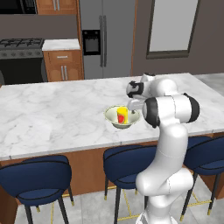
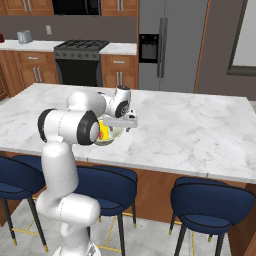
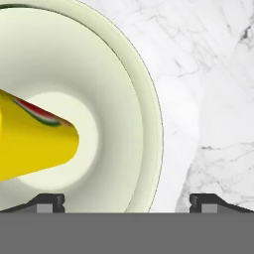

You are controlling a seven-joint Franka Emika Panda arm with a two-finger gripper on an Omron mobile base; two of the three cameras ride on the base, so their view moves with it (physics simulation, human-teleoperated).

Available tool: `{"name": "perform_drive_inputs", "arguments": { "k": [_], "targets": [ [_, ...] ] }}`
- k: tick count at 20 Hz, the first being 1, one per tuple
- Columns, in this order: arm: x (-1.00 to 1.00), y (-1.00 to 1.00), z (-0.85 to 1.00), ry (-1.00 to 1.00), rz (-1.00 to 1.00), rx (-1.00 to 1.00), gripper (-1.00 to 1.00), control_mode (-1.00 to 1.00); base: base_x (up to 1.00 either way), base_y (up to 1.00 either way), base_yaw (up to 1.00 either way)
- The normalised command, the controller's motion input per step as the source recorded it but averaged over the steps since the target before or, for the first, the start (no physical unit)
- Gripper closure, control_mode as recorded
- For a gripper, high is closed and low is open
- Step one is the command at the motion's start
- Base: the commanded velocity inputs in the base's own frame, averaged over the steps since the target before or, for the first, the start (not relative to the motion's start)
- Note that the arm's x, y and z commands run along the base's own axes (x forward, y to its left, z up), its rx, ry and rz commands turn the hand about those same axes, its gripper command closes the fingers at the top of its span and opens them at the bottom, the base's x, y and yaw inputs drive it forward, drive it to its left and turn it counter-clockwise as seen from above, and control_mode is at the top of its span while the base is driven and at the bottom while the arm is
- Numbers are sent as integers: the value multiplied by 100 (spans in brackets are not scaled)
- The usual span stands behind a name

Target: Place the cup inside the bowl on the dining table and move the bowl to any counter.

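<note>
Cup [image 1: 122, 115] stands inside bowl [image 1: 122, 117] near table [image 1: 52, 113] front edge: first step done. Gripper [image 3: 127, 202] jaws apart, empty, straddling bowl rim, one finger inside, one outside, apparently positioned for rim grasp before carrying to counter.

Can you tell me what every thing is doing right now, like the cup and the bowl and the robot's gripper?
cup: standing inside the bowl.
bowl: upright on the dining table, near its front edge.
gripper: open, holding nothing, its fingers on either side of the bowl's rim.
stools: tucked along the table's front.
</note>
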Motion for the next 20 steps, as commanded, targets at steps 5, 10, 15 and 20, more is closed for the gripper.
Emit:
{"name": "perform_drive_inputs", "arguments": {
  "k": [5, 10, 15, 20],
  "targets": [
    [0, 5, 0, 0, 0, 1, -100, -100, 0, 0, 0],
    [0, 0, 0, 0, 0, 0, -100, -100, 0, 0, 0],
    [0, 0, 0, 0, 0, 0, -100, -100, 0, 0, 0],
    [0, -1, -1, 0, 0, 0, -100, -100, 0, 0, 0]
  ]
}}
